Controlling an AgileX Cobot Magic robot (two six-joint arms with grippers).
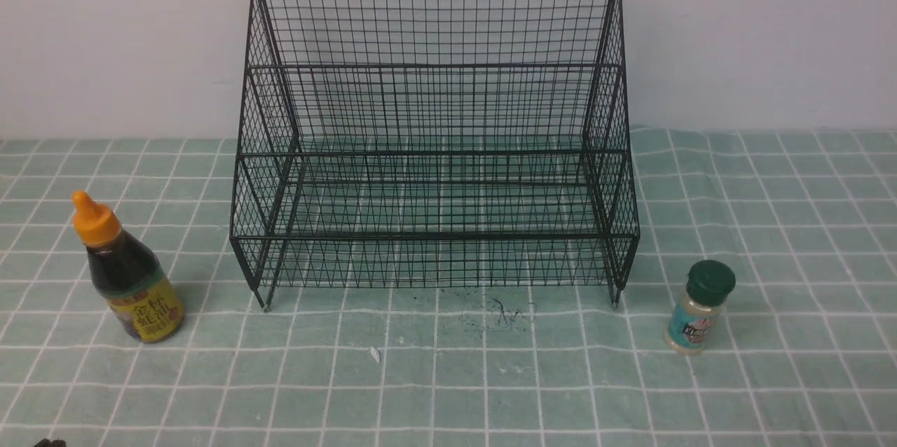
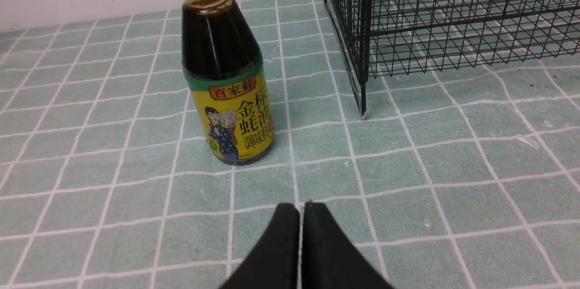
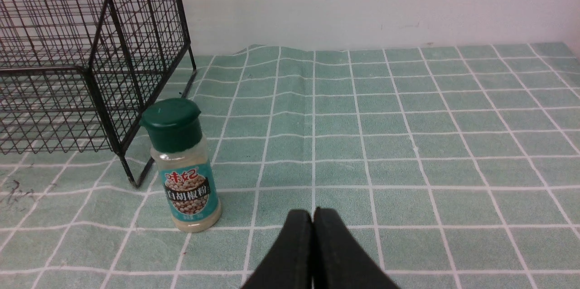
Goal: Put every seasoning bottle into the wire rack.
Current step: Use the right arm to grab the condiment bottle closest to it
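Note:
The black wire rack point(image 1: 434, 139) stands at the back middle of the table, both tiers bare. The dark-sauce bottle point(image 1: 129, 272) with orange cap and yellow label stands upright left of the rack; it also shows in the left wrist view point(image 2: 224, 71). The small shaker point(image 1: 697, 307) with dark green cap and teal label stands upright by the rack's right front leg; it also shows in the right wrist view point(image 3: 186, 166). My left gripper point(image 2: 301, 207) is shut and empty, short of the sauce bottle. My right gripper point(image 3: 312, 213) is shut and empty, beside and short of the shaker.
A green checked cloth point(image 1: 448, 377) covers the table. A white wall point(image 1: 757, 33) stands close behind the rack. A small white scrap point(image 1: 375, 354) and dark smudges point(image 1: 504, 310) lie on the cloth before the rack. The rack's corner shows in both wrist views point(image 2: 430, 21) point(image 3: 81, 62).

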